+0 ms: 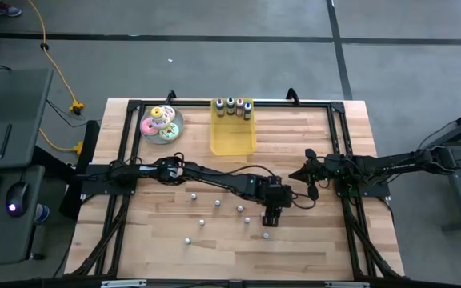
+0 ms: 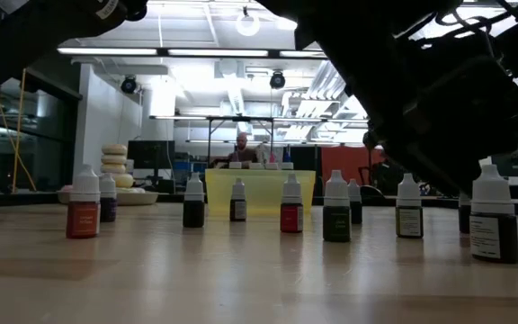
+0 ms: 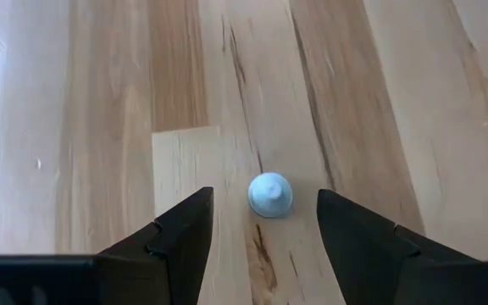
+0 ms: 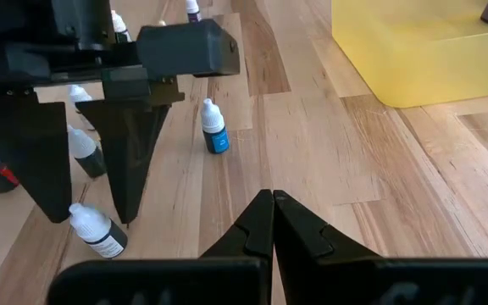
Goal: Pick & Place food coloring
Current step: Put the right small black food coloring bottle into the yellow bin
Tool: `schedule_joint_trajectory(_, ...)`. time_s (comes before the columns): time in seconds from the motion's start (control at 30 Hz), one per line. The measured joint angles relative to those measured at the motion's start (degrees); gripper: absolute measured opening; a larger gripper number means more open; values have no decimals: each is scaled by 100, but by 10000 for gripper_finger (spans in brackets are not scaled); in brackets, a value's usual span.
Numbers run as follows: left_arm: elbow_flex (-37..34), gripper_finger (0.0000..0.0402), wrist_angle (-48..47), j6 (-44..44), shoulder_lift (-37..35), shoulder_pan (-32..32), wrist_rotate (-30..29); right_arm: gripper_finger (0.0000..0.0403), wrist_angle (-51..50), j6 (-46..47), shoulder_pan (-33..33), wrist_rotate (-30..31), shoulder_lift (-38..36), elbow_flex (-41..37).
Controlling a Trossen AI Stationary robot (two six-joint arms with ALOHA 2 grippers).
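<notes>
While the overhead camera takes in the whole pale wooden table [image 1: 318,240], it reduces the loose food coloring bottles to white specks, with the left gripper [image 1: 270,218] reaching across the table's middle and hanging directly over one of them [image 1: 266,235]. Only the left wrist view shows that bottle closely: its rounded whitish cap [image 3: 270,194] sits between the two dark fingers [image 3: 185,229], which stand apart with clear wood on either side, touching nothing. From the right wrist view the same open fingers appear side-on, pointing down with a white-capped dark bottle [image 4: 97,230] standing just beside their tips, and a blue-bodied bottle [image 4: 214,129] standing upright a little farther off. That view also shows the right gripper [image 4: 273,200] with its fingertips pressed together, empty, hovering to the right of the table's middle.

At table height, the low camera gives what the others cannot: body colours of the upright bottles, a red-orange one [image 2: 84,210], a dark one [image 2: 193,202], a red one [image 2: 291,205] and a dark green one [image 2: 336,209], all standing apart in a loose row. Behind them stands the yellow rectangular plastic tray [image 2: 259,191]; overhead, four more bottles [image 1: 230,106] stand along its far end, and a plate of pastel iced donuts [image 1: 162,122] sits to its left. A person shows far off in the room.
</notes>
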Motion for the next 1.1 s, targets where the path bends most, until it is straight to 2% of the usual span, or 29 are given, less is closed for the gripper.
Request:
schedule_joint_trajectory(0.57,2,204,31,-1,-2,2,13,0,-1,0,-1,0,1,-2)
schedule_joint_trajectory(0.9,2,133,39,-2,-2,2,219,0,0,0,-1,0,1,0)
schedule_joint_trajectory(1.1,2,109,114,-3,0,2,296,0,0,0,0,0,1,0)
